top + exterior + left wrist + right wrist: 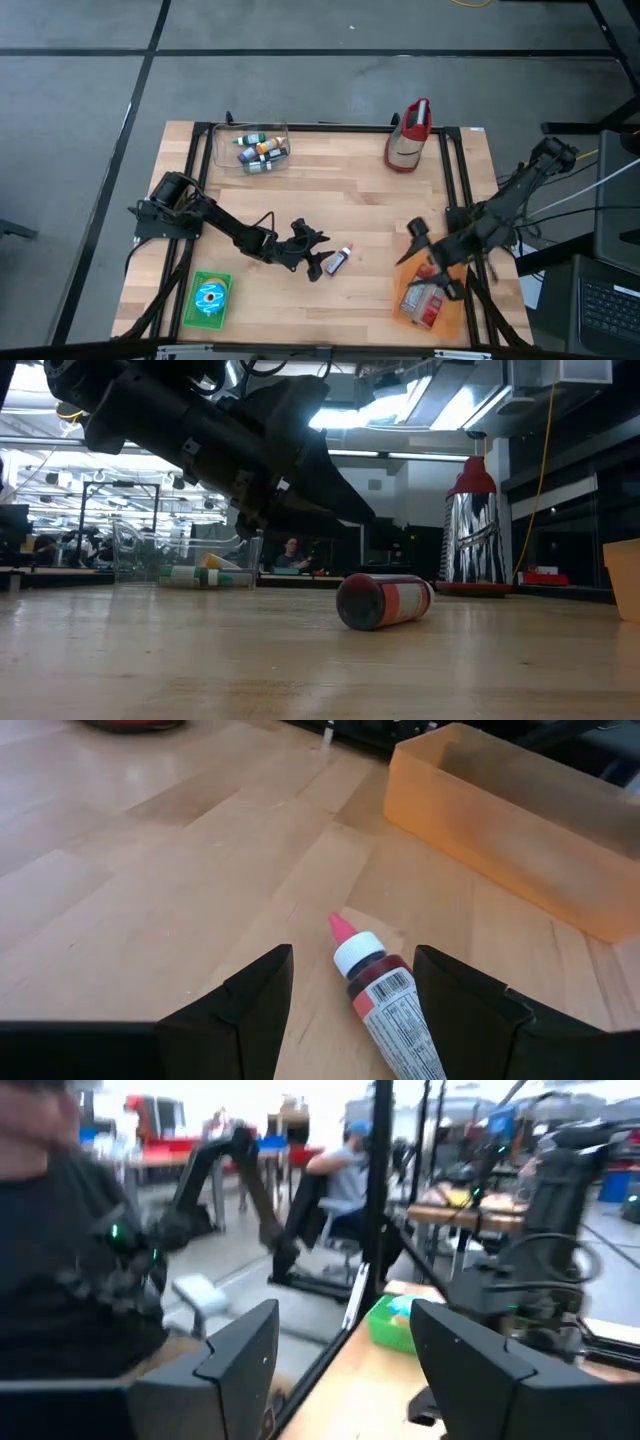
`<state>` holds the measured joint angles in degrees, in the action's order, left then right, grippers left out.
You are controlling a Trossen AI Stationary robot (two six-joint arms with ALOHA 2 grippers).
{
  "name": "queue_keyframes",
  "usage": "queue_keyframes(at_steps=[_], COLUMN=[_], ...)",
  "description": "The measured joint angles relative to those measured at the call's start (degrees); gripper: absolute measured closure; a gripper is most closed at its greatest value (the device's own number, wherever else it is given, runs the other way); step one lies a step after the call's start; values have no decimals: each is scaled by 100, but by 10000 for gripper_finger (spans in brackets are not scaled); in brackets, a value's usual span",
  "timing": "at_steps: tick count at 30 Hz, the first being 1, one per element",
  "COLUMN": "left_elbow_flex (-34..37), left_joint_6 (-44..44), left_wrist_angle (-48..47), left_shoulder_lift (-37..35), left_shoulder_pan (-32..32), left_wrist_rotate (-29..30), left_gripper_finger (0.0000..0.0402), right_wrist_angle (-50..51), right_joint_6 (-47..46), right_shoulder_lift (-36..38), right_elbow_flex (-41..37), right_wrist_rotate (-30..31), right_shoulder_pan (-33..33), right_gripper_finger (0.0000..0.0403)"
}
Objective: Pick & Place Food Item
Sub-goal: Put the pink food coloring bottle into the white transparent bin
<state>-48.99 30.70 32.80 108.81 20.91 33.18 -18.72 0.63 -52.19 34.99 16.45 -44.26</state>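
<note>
**Q:** Bottle (385,995), small, red contents, white collar, pink tip — location?

**A:** Lying on its side on the wooden table (340,190), approx. mid-table toward the front edge. All positions below ref. the bottle. Left gripper (312,252) sits right at its base end; in the left wrist view the bottle lies between the two dark fingers (245,1005), not yet touched on either side as far as can be judged.

**Q:** Gripper states?

**A:** Left: jaws apart, straddling the bottle, nothing clamped. Right gripper (418,238): jaws spread wide, empty, well apart from the bottle, raised over the orange tray (455,315).

**Q:** Axis & approach?

**A:** Long axis runs roughly along the left gripper's pointing line, pink tip away from the hand, label end nearest it. Fingers thus flank the body across its narrow width. Judgement: a short advance, then a close, should take it. Left arm is clearly the nearer; right arm looks out of play.

**Q:** Other items?

**A:** Orange tray, beyond the bottle's tip, holds a packaged item. Clear bin (252,150) w/ similar bottles, far-side corner. Red-topped metal container (410,135), far side. Green tray with a blue-frosted toy donut, near the front edge in front of the left arm.
</note>
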Motion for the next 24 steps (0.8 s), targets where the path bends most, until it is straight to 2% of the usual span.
queue_keyframes(at_steps=[5,7,11,16,22,24], left_elbow_flex=[1,1,1,0,2,2], left_joint_6=[-87,-100,-103,-96,-51,-39], left_wrist_angle=[-2,-1,-2,-2,-15,-43], left_shoulder_lift=[0,0,0,-2,-2,-2], left_shoulder_pan=[0,0,-7,-106,-109,-106], left_wrist_rotate=[-169,-173,-154,-169,-409,-465], left_gripper_finger=[198,198,198,198,198,198], right_wrist_angle=[-1048,-1107,-775,269,336,681], right_joint_6=[143,154,121,26,52,-35], right_shoulder_lift=[1316,1813,2475,3219,4258,4539], right_elbow_flex=[-1354,-1833,-2452,-2784,-3363,-3428], right_wrist_rotate=[-128,-103,94,87,219,222], right_shoulder_pan=[4,-3,1,-1,1,1], right_gripper_finger=[172,172,172,172,172,172])
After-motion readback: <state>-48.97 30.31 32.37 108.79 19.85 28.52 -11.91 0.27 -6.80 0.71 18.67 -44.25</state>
